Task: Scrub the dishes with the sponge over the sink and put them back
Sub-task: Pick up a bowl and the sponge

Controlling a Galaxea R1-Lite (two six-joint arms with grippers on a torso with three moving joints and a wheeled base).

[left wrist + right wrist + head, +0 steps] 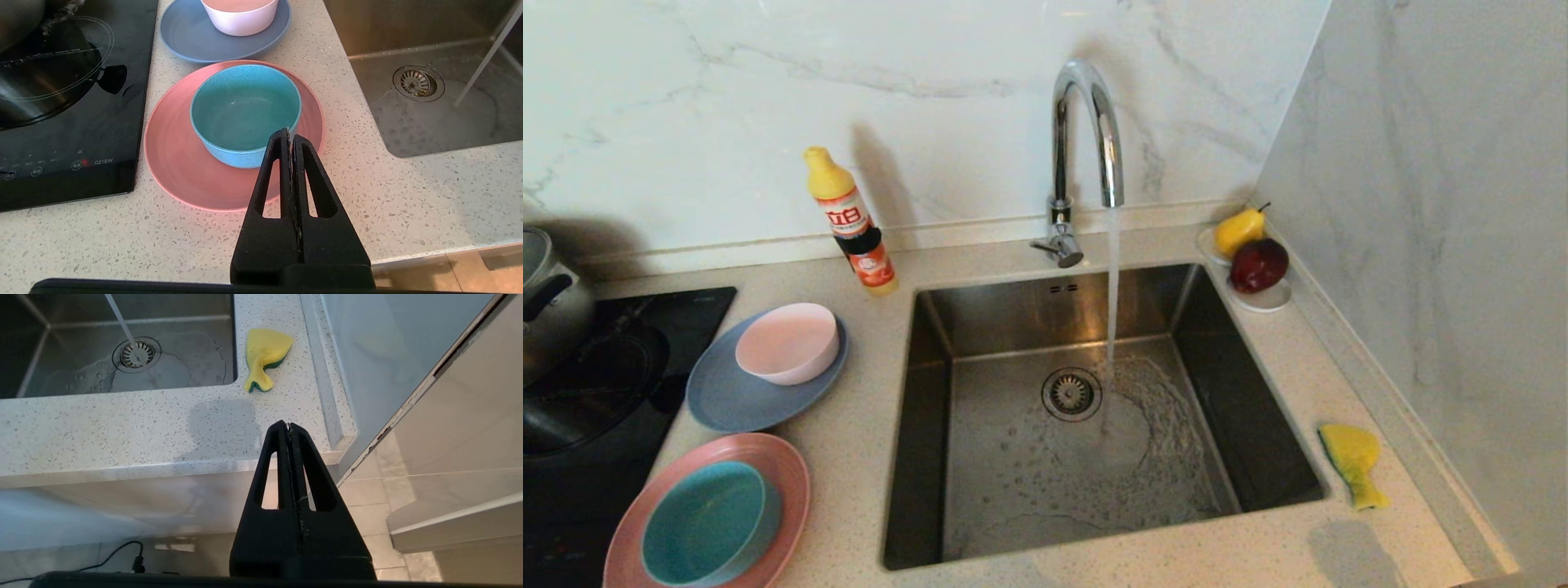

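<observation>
Dishes sit left of our square brushed steel sink (1241,425): a pale pink bowl (788,343) rests on a grey-blue plate (727,400), and nearer us a teal bowl (245,116) sits on a pink plate (179,167). Water runs from the chrome gooseneck faucet (1086,131) into the basin. Our bent yellow sponge with a green side (263,357) lies on the speckled counter (122,428) right of the sink. We hold our left gripper (290,132) above the pink plate's near edge, fingers pressed together, empty; our right gripper (288,425) hangs off the counter's front edge, fingers together too.
</observation>
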